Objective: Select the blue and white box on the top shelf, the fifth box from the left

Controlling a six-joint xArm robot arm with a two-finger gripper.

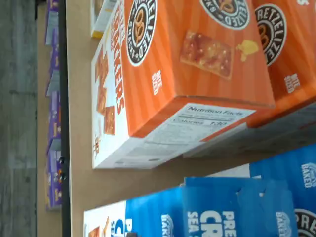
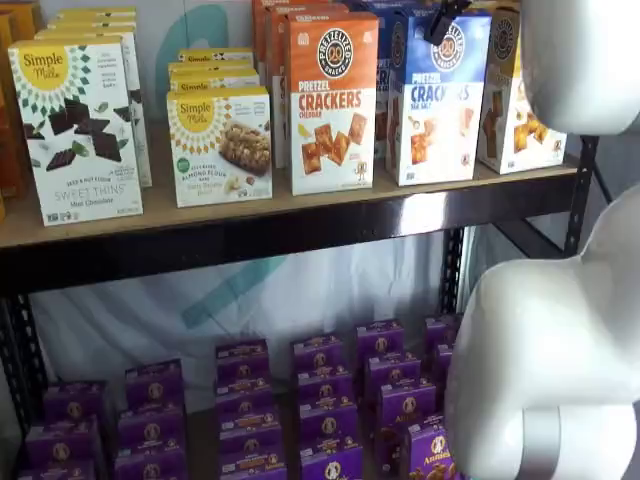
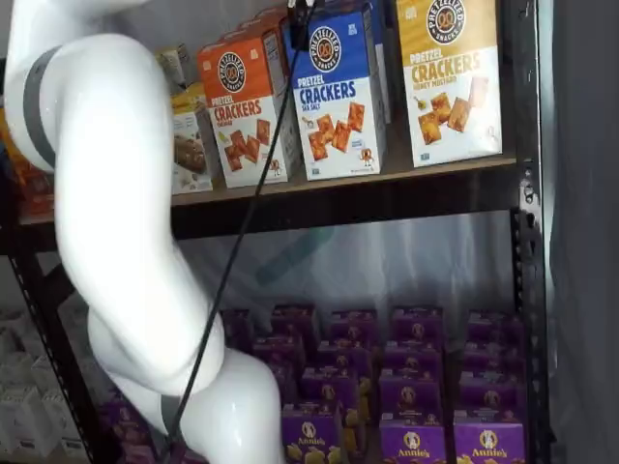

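Note:
The blue and white box (image 2: 437,100) stands on the top shelf (image 2: 300,228) between an orange cheddar box (image 2: 332,100) and a yellow-topped cracker box (image 2: 515,95). It also shows in a shelf view (image 3: 338,97) and, from above, in the wrist view (image 1: 232,212). My gripper (image 2: 443,20) shows only as black fingers at the view's top edge, just over the blue box's top. In a shelf view the gripper (image 3: 302,17) hangs there with a cable beside it. No gap or grasp shows between the fingers.
Simple Mills boxes (image 2: 80,125) fill the shelf's left part. Purple Annie's boxes (image 2: 320,400) crowd the lower shelf. My white arm (image 3: 116,222) stands in front of the shelves. A black upright (image 3: 527,290) stands at the right end.

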